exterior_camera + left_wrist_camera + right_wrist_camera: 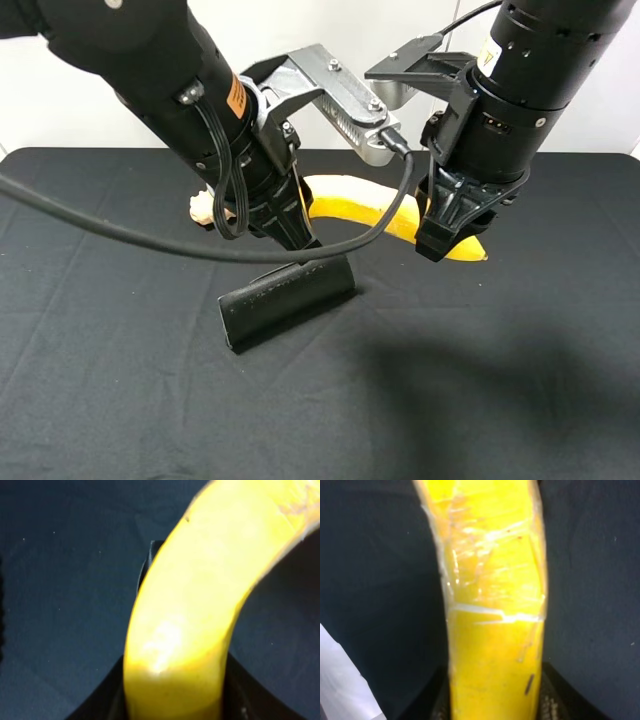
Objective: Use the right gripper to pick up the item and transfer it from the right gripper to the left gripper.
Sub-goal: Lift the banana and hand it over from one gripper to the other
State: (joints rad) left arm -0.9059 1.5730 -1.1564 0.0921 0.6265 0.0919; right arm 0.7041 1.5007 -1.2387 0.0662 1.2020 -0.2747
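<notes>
The yellow banana (350,200) hangs above the black table between both arms. My right gripper (448,235), on the arm with the white-and-yellow sticker, is shut on the banana near its right end. My left gripper (298,225), on the arm with the orange sticker, grips its left end. In the left wrist view the banana (200,605) fills the gap between the dark fingers (107,700). In the right wrist view the banana (492,605) sits tight between the fingers (552,705).
A black oblong pouch (290,300) lies on the black cloth (100,380) just below the left gripper. A bit of a tan, knobbly object (203,207) shows behind the left arm. A black cable (380,225) loops across the banana.
</notes>
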